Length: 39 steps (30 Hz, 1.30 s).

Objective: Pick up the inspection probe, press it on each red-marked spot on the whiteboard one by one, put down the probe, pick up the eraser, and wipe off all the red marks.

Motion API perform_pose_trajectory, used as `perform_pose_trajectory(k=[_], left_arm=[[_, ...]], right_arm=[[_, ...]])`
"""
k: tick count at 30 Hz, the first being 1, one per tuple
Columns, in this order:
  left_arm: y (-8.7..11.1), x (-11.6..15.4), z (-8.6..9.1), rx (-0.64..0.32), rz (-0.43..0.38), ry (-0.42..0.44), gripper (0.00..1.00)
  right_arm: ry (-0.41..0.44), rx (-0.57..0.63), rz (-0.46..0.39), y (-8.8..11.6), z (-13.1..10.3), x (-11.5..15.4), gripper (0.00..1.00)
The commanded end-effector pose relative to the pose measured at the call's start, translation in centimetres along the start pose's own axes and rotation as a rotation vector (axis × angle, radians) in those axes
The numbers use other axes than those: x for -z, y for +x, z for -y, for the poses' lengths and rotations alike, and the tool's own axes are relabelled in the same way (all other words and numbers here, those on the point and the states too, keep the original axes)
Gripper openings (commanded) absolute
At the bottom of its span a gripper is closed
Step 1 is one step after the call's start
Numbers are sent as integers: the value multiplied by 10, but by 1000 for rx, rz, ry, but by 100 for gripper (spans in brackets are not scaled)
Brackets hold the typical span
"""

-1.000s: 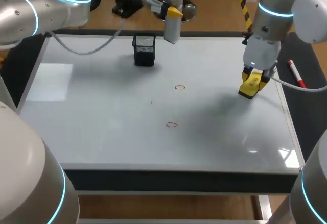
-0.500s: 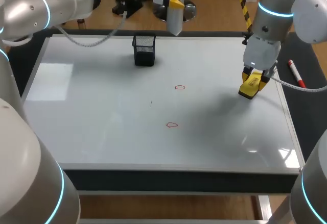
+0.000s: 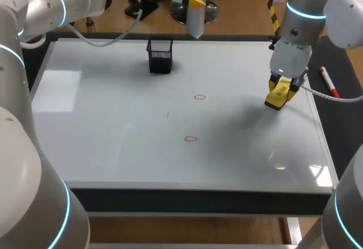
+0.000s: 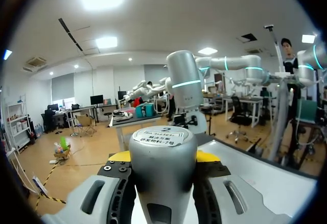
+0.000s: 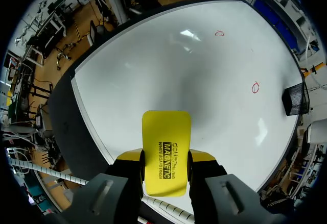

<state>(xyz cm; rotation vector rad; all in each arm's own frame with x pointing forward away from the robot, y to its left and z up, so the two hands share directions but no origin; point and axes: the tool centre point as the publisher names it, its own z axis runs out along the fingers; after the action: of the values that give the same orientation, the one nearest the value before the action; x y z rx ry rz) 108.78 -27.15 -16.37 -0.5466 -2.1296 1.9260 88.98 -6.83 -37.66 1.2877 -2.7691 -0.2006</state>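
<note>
My left gripper (image 3: 193,0) hangs above the whiteboard's (image 3: 113,124) far edge, shut on the silver cylindrical probe (image 3: 195,19), whose tip points down. In the left wrist view the probe (image 4: 162,165) fills the gap between the yellow-tipped fingers of the left gripper (image 4: 163,157). My right gripper (image 3: 284,85) holds the yellow eraser (image 3: 277,97) just over the board's right side. The eraser (image 5: 166,150) sits clamped in the right gripper (image 5: 165,157). Two small red marks (image 3: 199,97) (image 3: 190,139) lie mid-board; both marks (image 5: 219,33) (image 5: 255,87) show ahead of the eraser.
A black mesh pen holder (image 3: 160,55) stands at the back of the board, left of the probe; the holder (image 5: 295,99) also shows in the right wrist view. A red marker (image 3: 328,82) lies on the dark mat beyond the board's right edge.
My left arm has swung, carrying the probe slightly right and farther back. The right arm and eraser have stayed put.
</note>
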Motion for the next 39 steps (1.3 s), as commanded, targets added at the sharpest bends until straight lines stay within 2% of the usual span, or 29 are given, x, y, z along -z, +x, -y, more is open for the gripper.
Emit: perform_pose_trajectory(k=[1, 14, 21, 28, 35, 39], left_arm=[[-6, 2, -1, 1, -126, 4, 0], [-6, 2, -1, 1, -126, 4, 0], [-6, 2, -1, 1, -126, 4, 0], [-6, 2, -1, 1, -126, 4, 0], [-6, 2, -1, 1, -126, 4, 0], [-6, 2, -1, 1, -126, 4, 0]], right_arm=[[3, 2, -2, 1, 1, 0, 0], [3, 2, -2, 1, 1, 0, 0], [17, 82, -25, -12, -18, 7, 0], [56, 219, -79, -42, -54, 11, 0], [78, 379, -136, -85, -92, 3, 0], [68, 453, -134, -108, -109, -3, 0]])
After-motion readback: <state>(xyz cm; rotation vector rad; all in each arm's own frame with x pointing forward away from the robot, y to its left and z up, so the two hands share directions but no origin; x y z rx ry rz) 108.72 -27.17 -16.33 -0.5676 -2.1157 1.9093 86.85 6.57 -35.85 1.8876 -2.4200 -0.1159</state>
